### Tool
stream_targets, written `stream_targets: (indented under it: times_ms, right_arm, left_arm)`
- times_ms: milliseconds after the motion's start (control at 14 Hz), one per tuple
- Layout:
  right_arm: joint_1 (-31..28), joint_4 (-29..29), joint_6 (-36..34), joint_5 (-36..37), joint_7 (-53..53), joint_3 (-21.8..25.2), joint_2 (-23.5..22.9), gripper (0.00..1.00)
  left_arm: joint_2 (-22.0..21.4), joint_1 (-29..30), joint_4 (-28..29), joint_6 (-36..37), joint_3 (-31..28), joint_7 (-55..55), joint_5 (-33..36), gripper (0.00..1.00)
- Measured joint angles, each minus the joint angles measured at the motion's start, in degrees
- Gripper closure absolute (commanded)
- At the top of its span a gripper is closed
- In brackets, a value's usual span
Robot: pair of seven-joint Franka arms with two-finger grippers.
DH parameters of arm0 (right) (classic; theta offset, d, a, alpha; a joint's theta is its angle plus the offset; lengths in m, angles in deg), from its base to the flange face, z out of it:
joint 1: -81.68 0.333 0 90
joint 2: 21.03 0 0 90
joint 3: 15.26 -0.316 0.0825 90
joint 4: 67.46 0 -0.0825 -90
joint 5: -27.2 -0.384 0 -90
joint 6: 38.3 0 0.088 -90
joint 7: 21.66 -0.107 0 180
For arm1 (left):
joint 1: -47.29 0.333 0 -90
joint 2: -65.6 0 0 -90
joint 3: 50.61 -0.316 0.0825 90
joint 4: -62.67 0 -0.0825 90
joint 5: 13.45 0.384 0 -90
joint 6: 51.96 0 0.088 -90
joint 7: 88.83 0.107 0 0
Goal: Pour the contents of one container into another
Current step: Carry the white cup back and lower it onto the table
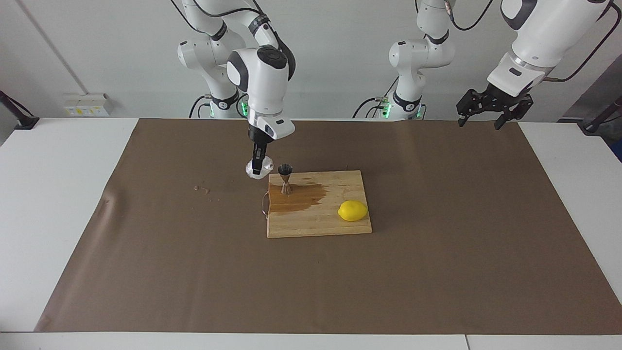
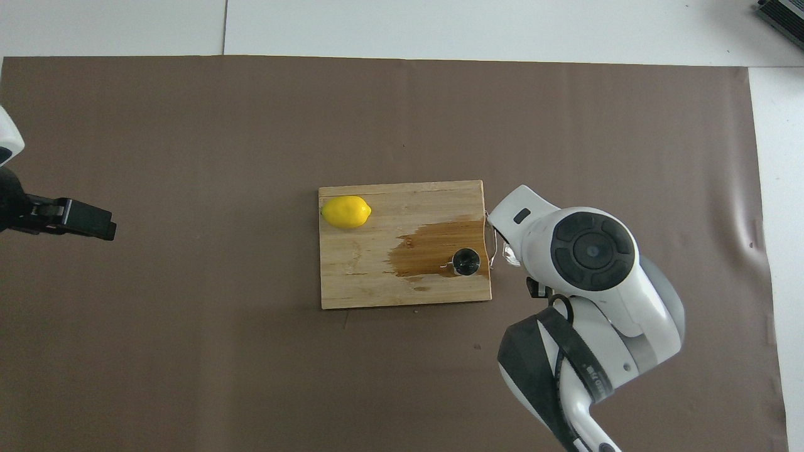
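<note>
The clear glass tumbler [image 1: 254, 171] hangs upright and low over the brown mat, just off the cutting board's [image 1: 320, 221] edge at the right arm's end. My right gripper [image 1: 257, 164] is shut on it from above. In the overhead view the right wrist covers that gripper, and only a sliver of the glass [image 2: 507, 254] shows. The steel jigger [image 1: 285, 179] stands upright on the board's [image 2: 370, 282] corner nearest the glass, in a dark wet patch [image 2: 433, 248]; its mouth [image 2: 467, 261] shows from above. My left gripper [image 1: 479, 124] waits open, high over the table's left-arm end [image 2: 103, 224].
A yellow lemon [image 1: 353, 210] lies on the dry part of the board toward the left arm's end, and the overhead view shows it too [image 2: 345, 211]. A few drops [image 1: 201, 188] dot the brown mat [image 1: 146, 272] toward the right arm's end.
</note>
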State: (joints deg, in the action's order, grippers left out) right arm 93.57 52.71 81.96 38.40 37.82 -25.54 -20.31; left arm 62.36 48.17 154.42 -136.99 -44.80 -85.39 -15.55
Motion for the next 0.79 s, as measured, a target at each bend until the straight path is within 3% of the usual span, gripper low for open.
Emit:
stream_targets:
  times_ms: [571, 786]
  right_arm:
    - [-16.34, 4.6, 0.0, -20.83, 28.29, 0.29, -0.05, 1.0]
    - [-23.62, 6.47, 0.0, -25.08, 40.57, 0.36, 0.09, 1.0]
  left_arm:
    - [0.0, 0.0, 0.0, 0.0, 0.0, 0.0, 0.0, 0.0]
    - [0.0, 0.0, 0.0, 0.0, 0.0, 0.0, 0.0, 0.0]
